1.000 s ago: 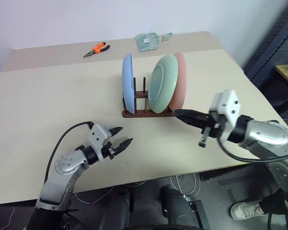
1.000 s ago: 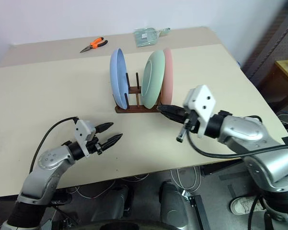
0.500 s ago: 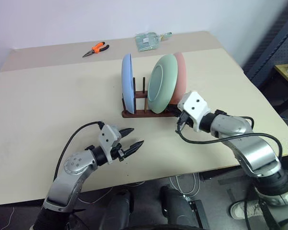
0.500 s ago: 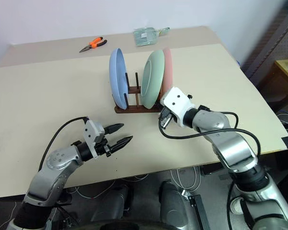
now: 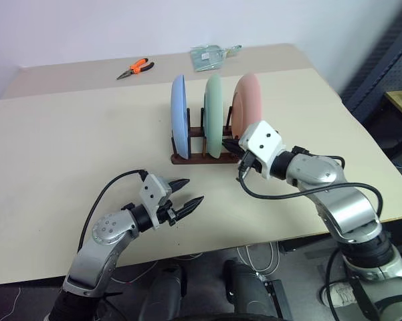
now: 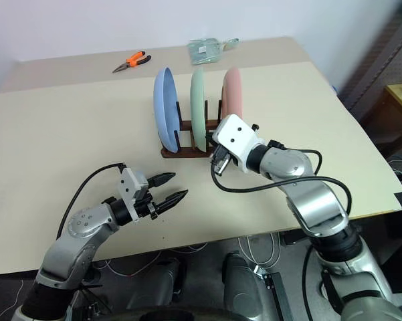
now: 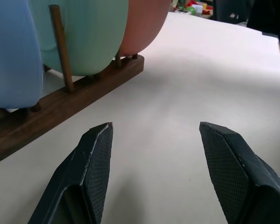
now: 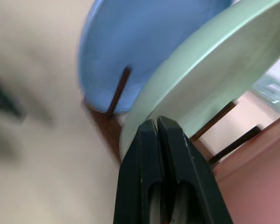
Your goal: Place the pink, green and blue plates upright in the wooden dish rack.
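Beige tabletop: wooden dish rack holds blue plate, green plate, pink plate upright. My right gripper, clenched empty, nudges green. My left gripper spread, idle. Next: withdraw gently.

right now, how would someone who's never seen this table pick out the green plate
On the beige table, find the small dark wooden dish rack near the middle, holding three plates on edge. The green plate is the middle one, between the blue plate and the pink plate, and the shut right tool points at its lower rim.
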